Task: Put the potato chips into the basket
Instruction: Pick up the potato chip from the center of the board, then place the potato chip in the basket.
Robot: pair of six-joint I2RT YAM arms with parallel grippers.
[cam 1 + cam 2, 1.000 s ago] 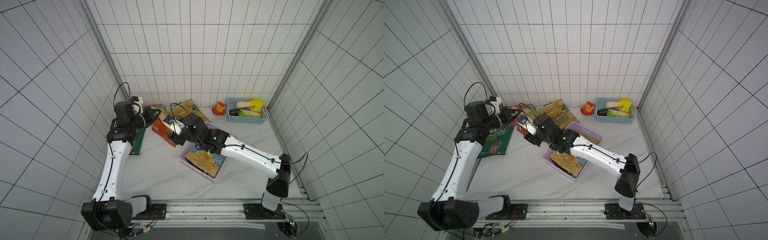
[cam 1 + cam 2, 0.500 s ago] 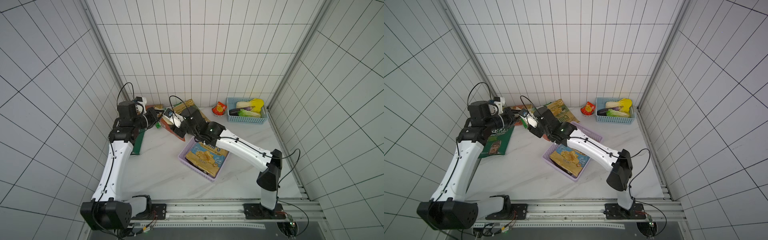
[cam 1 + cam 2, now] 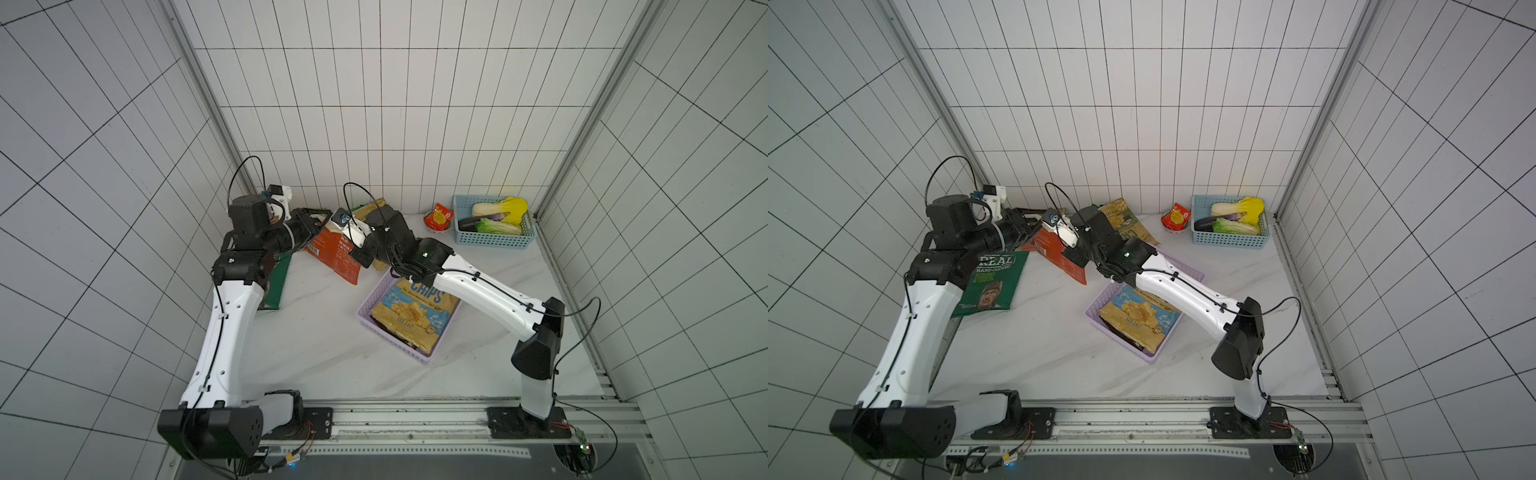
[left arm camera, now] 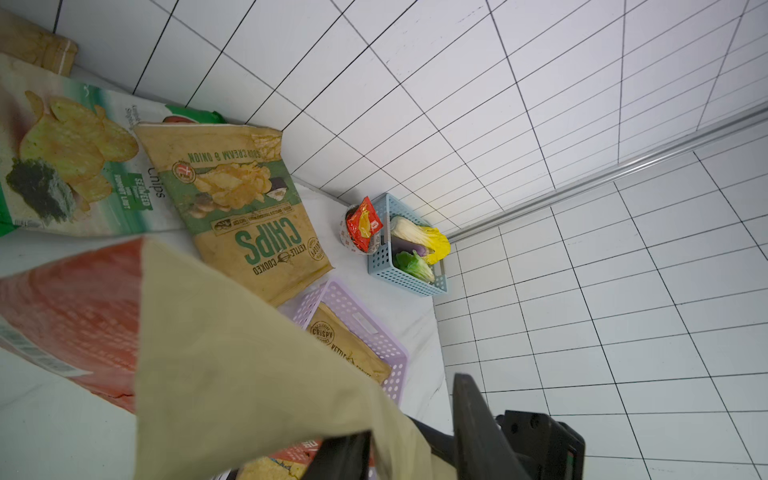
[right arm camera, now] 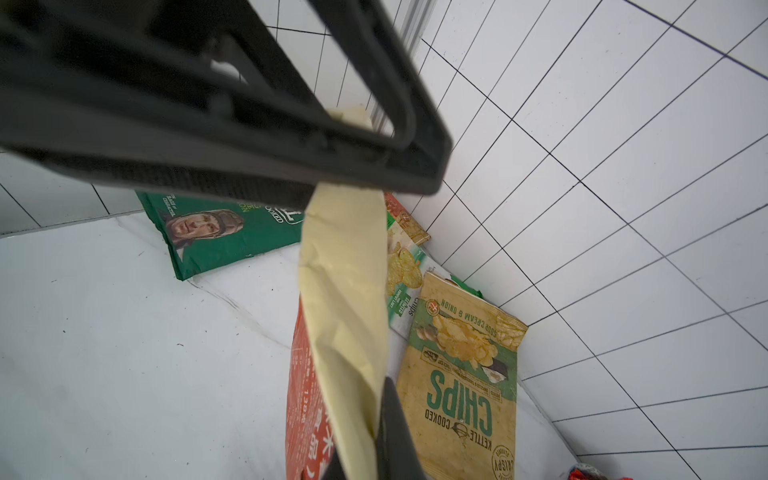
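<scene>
A red chip bag with a cream edge [image 3: 332, 257] [image 3: 1059, 253] hangs between both grippers at the back left. My right gripper [image 3: 359, 253] [image 5: 365, 436] is shut on its cream edge. My left gripper [image 3: 318, 217] [image 4: 411, 411] has its jaws apart around the same edge. The lilac basket [image 3: 368, 303] [image 3: 1096, 309] holds a tan and blue CHIPS bag [image 3: 411, 311] lying on others. A dark green REAL bag [image 3: 992, 282] lies under the left arm. A tan sour cream CHIPS bag [image 4: 249, 224] [image 5: 461, 374] and a green-white seaweed bag [image 4: 75, 166] lie by the back wall.
A light blue basket [image 3: 492, 239] with vegetables stands at the back right corner. A small red-orange packet [image 3: 438, 216] leans beside it. Tiled walls close in the table on three sides. The right arm reaches over the lilac basket's far end.
My right gripper has reached back and closed on the red bag's cream edge. The left gripper, which held the bag shut, has opened its jaws.
</scene>
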